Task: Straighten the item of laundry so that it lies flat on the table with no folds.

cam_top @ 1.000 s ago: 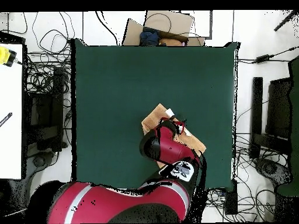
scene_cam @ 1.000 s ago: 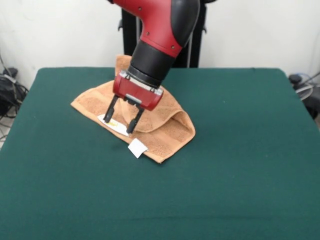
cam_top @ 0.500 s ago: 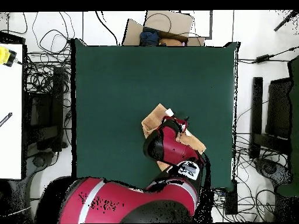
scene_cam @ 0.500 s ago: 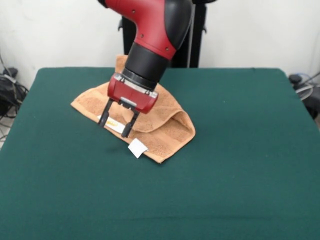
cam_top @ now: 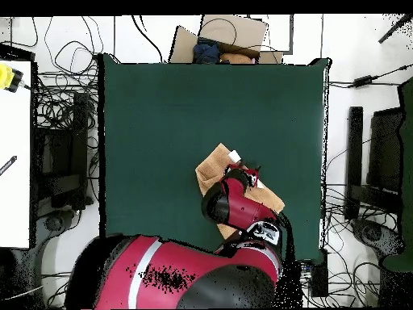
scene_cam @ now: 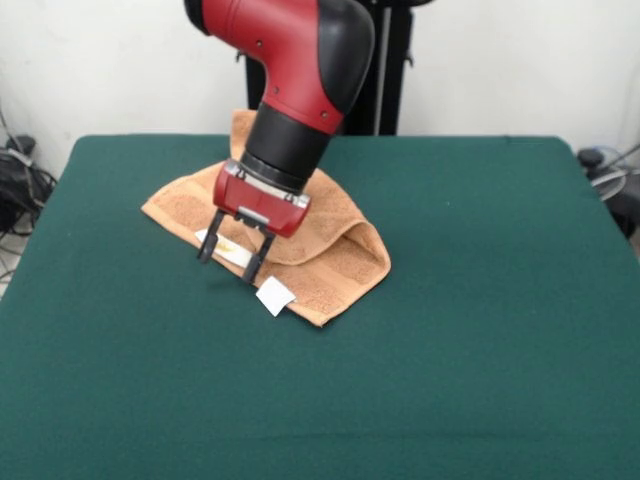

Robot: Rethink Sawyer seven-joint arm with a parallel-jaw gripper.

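Orange-tan terry towel (scene_cam: 300, 235) lying folded on the dark green counter (scene_cam: 480, 330), toward the counter's far side and somewhat left of its middle in the front view. The towel is doubled over on itself: an upper layer ends in a curved fold line across the middle, and a rounded, raised fold closes the right end. Its long axis runs from the far-left corner down to the near-right corner. Two white tags sit on the near edge: a long one (scene_cam: 228, 249) lying on the cloth, and a small square one (scene_cam: 274, 295) sticking out onto the counter.

Jaws (scene_cam: 229, 262) stand apart, fingers pointing down, straddling the long tag right at the towel's near edge; the tips appear at or just above cloth level, though contact cannot be confirmed. The towel's bulk thus lies behind and to the right of the jaws, with bare counter in front of them. Judged from this, the coming move turns on closing upon that near edge and drawing it away from the fold.

The overhead view shows the towel (cam_top: 216, 164) nearer the counter's robot-side edge than its opposite edge, but the red arm (cam_top: 234, 206) covers most of the cloth and the fingers; the front view shows the jaw opening and the fold more clearly.
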